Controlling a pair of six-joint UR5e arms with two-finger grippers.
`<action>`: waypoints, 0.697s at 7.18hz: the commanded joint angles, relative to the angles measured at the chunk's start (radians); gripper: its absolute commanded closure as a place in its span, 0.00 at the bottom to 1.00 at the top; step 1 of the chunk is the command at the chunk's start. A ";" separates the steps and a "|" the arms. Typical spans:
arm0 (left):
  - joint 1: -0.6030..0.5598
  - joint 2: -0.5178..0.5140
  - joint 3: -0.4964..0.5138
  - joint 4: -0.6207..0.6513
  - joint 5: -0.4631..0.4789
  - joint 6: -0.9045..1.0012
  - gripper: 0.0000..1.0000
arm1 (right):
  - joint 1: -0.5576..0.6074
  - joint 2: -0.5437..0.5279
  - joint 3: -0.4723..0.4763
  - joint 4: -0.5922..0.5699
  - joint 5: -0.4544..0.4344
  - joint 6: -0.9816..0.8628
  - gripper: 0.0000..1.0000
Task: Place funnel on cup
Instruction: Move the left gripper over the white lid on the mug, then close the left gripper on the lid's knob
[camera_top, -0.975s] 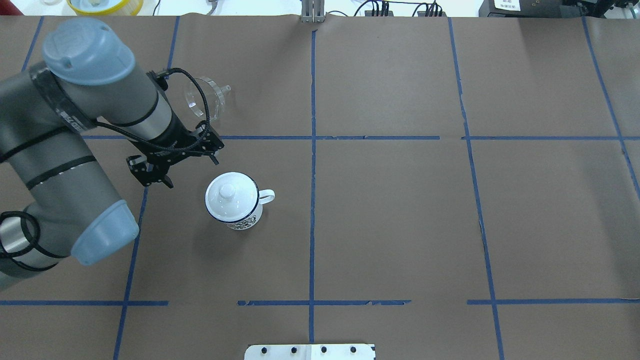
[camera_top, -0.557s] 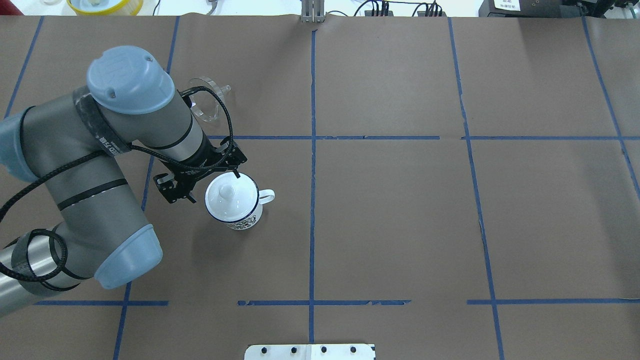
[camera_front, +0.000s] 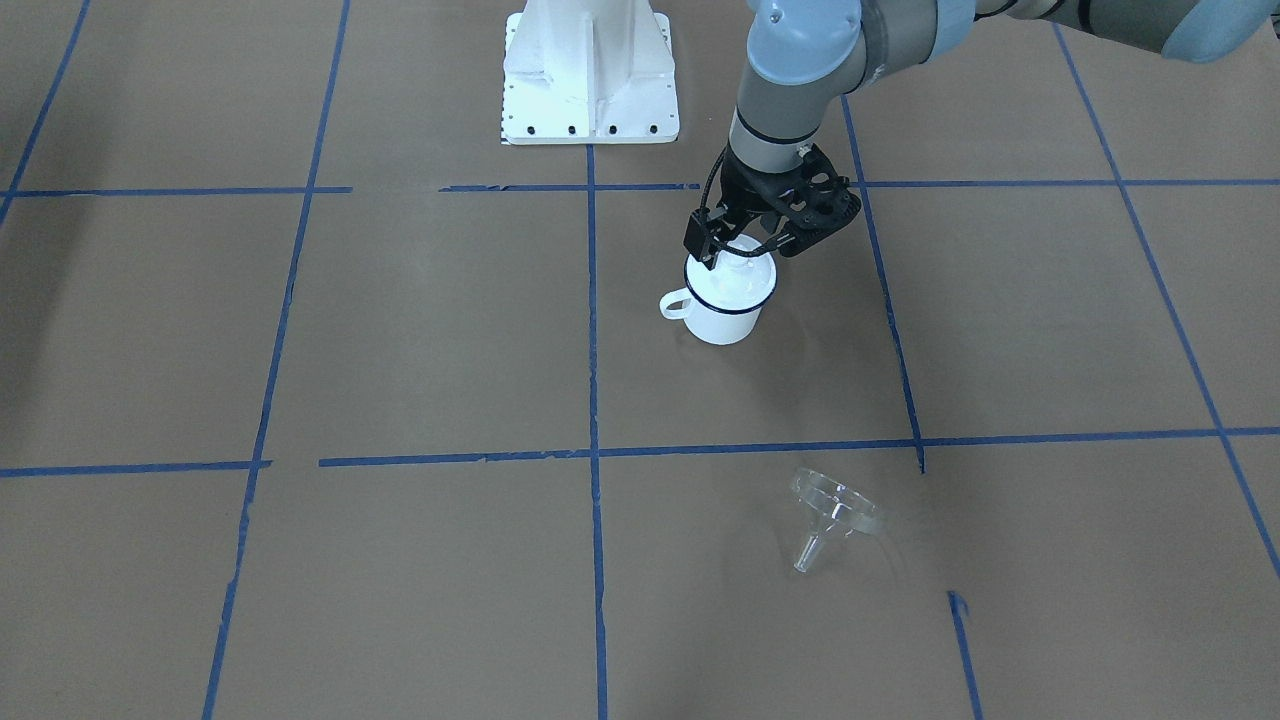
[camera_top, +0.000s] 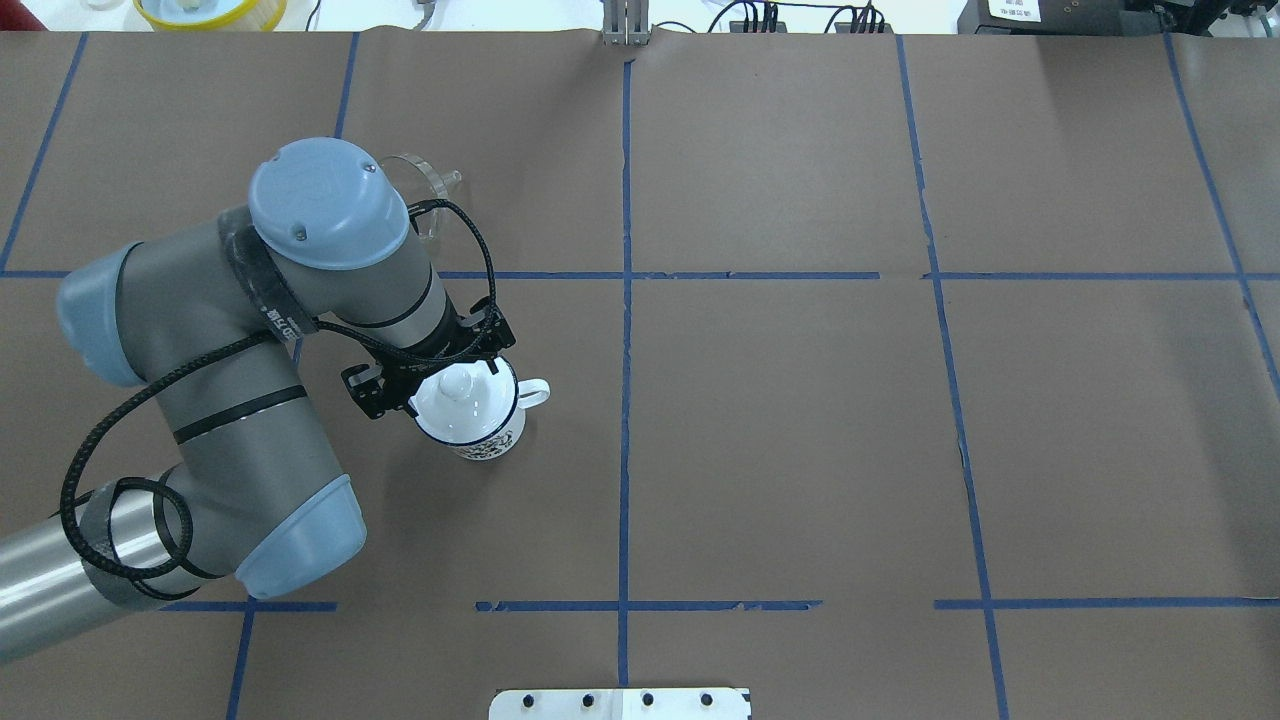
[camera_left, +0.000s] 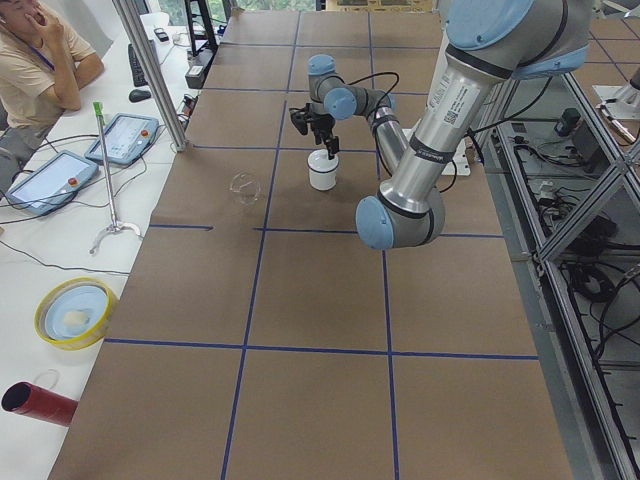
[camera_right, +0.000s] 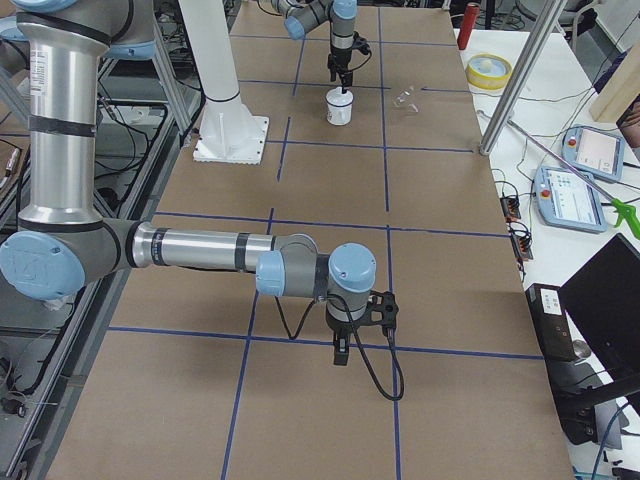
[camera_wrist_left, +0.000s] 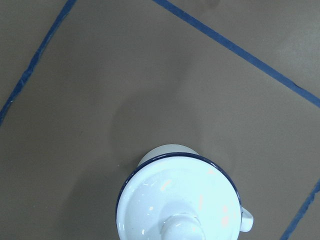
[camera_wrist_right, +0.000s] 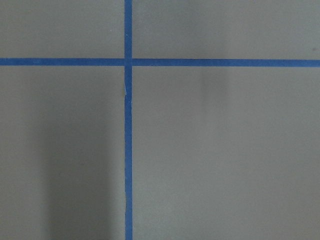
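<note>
Lower right of the front view, the funnel (camera_front: 830, 508) is lying tipped over on the paper (camera_front: 400, 330), spout pointing toward the bottom edge. It is sitting well apart from everything else, and nothing is touching it.

The cup (camera_front: 722, 320) is standing upright just above frame centre, handle pointing frame-left. A white knobbed lid (camera_front: 738, 282) is sitting on its mouth, so the funnel has nowhere to go yet.

The left gripper (camera_front: 738, 252) is hovering directly over that lid, pointing straight down. Its jaws are looking open, one finger either side of the knob (camera_top: 457, 381). The left wrist view is showing the lid and knob at its bottom edge with no fingers in shot, so I can't confirm contact.

The right gripper (camera_right: 340, 352) is hanging over bare paper low in the right side view, far from the cup. Only that view is showing it, and its jaws are open.

My read: we're sitting in the lid-removal step, pre-grasp on the knob. The next move is calling for a short descent, centring on the knob, closing, lifting straight up and parking the lid on bare paper away from the funnel. After that the funnel is going to need a rim grasp and a reorient to spout-down before it goes over the cup.
</note>
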 joint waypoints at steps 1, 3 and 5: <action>0.003 0.001 0.004 0.001 0.007 0.000 0.41 | 0.000 0.000 0.000 0.000 0.000 0.000 0.00; 0.003 0.001 0.007 0.001 0.007 0.001 0.83 | 0.000 0.000 0.000 0.000 0.000 0.000 0.00; 0.003 -0.002 -0.005 0.002 0.004 -0.002 1.00 | 0.000 0.000 0.000 0.000 0.000 0.000 0.00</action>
